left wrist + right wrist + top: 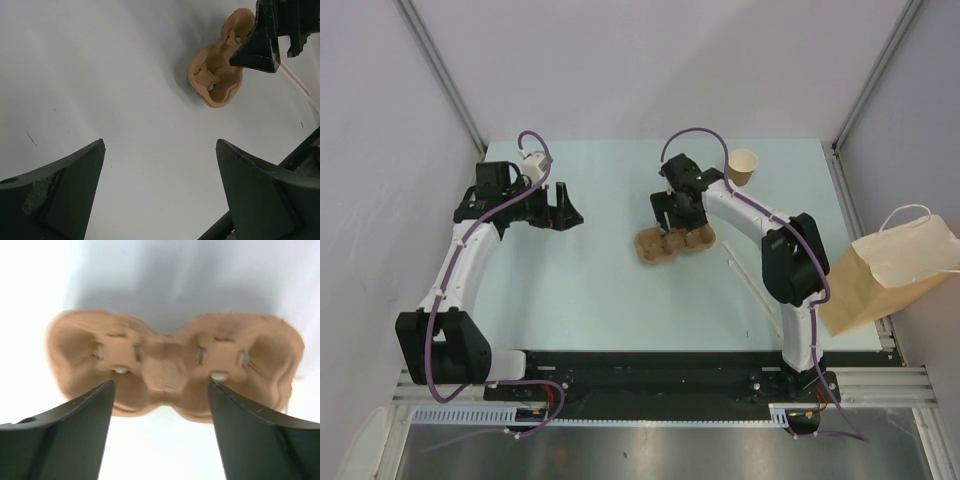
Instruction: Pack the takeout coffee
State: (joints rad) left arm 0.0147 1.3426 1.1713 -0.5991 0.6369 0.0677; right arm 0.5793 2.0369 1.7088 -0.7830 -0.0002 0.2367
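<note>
Right pincer (160, 390) is held spread over the empty cup carrier (170, 365); left pincer (160, 145) likewise spread. Carrier grasp is judged current; centred closure is required next.

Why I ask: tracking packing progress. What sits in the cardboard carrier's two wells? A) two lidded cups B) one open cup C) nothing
C: both wells of the carrier show bare in the right wrist view, and the only paper cup in sight stands apart from it.

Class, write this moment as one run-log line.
left fingers open, empty | right fingers open over flat brown cardboard cup carrier | kraft-brown paper cup lidless, on table
</note>
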